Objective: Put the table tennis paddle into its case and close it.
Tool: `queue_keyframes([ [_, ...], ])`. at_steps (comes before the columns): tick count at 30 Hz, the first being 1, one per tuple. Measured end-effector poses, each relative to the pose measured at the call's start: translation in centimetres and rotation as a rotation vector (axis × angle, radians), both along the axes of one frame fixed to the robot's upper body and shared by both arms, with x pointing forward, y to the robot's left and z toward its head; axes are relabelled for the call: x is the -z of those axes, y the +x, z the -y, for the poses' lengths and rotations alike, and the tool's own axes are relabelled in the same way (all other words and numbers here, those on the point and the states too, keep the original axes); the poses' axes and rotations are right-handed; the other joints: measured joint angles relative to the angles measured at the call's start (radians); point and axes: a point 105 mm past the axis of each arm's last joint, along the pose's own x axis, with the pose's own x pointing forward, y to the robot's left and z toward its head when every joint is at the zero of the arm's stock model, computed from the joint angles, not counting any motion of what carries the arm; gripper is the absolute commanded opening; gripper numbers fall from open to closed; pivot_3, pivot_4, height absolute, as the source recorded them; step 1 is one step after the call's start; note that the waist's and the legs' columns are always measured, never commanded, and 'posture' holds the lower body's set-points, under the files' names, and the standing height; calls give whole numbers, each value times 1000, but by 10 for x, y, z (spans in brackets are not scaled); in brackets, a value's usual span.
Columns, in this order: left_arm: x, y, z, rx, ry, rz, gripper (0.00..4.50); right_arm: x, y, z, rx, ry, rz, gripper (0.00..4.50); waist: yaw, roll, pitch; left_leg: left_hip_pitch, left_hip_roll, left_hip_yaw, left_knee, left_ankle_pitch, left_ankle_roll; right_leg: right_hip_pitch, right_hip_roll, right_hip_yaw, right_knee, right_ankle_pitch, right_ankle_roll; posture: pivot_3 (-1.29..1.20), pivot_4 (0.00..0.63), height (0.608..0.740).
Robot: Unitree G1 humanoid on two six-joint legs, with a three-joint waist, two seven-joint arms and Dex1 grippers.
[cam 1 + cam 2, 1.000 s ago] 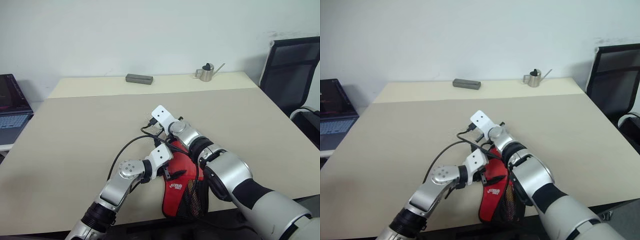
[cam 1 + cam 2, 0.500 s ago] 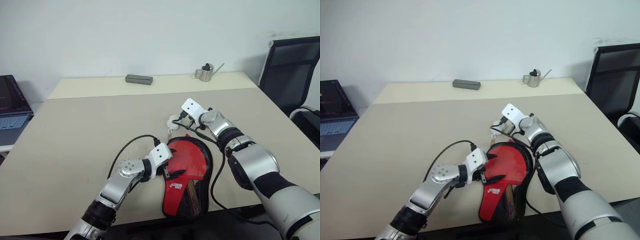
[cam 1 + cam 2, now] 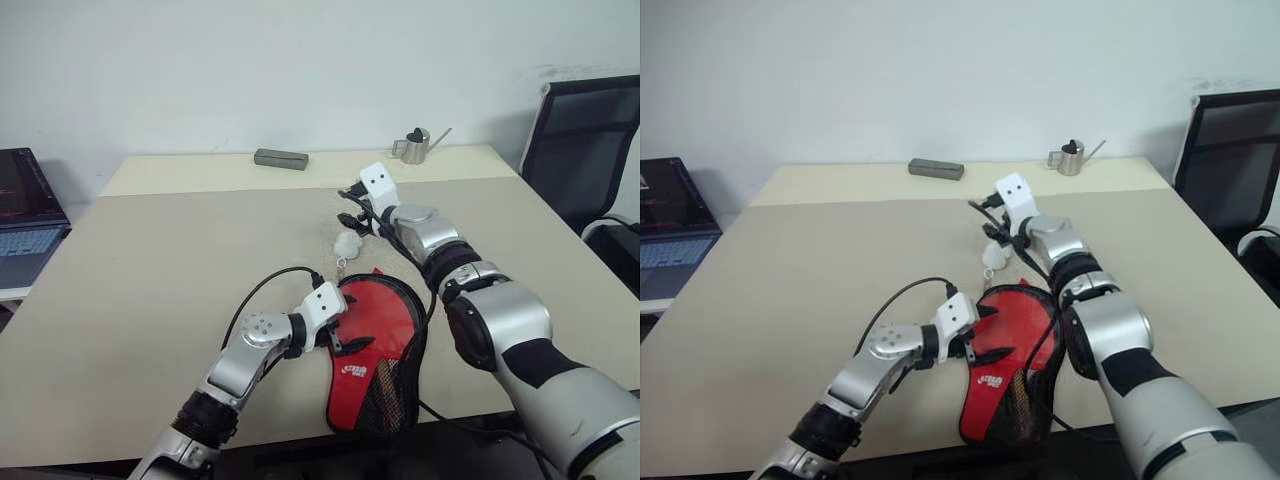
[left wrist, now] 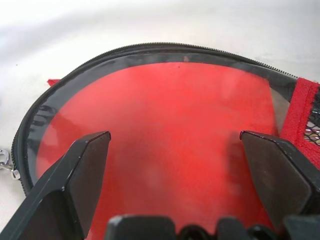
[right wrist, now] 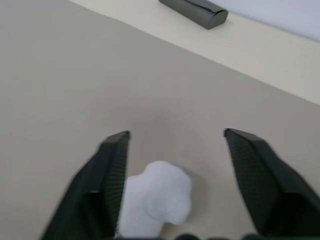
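Note:
The case lies near the table's front edge, clear window up, with black mesh at its near end. Its zip runs shut round the rim in the left wrist view. Just beyond the case's far edge, the white charm rests on the table. My left gripper is open, its fingers spread over the clear window at the case's left side. Above and beyond the charm, my right gripper is open and holds nothing. The table tennis paddle is in the case, its red face showing through the clear window.
On the beige table, a dark grey box and a small metal watering can stand along the far edge. A laptop sits off to the left and a black chair to the right. A black cable loops from my left wrist.
My right gripper carried the charm round the case's far rim, then opened, let it drop onto the table and rose away. The left gripper has stayed put.

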Motion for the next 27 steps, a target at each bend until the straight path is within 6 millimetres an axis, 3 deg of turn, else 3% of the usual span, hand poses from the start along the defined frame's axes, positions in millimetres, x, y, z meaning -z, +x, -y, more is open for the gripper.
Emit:
queue_keyframes([
  [13, 0, -1, -1, -33, -19, -1, 4500, 38, -6, -12, 126, -116, -14, 3964, -1, 1, 1, -2, 0, -1, 0, 0, 0, -1, 0, 0, -1, 2, -4, 0, 150, 740],
  [24, 1, -5, -4, -63, -19, -1, 4500, 73, -16, -9, 165, -186, -65, 3964, -3, 3, 2, -2, 0, -1, 0, 0, 0, -1, 1, 0, -1, 0, -2, 0, 150, 740],
  [27, 0, -7, -6, -65, -13, 2, 4500, 78, -18, -11, 170, -193, -69, 3364, -3, 4, 2, -2, 0, -1, 0, 0, 0, -1, 1, 0, -1, 0, -1, 0, 150, 740],
])
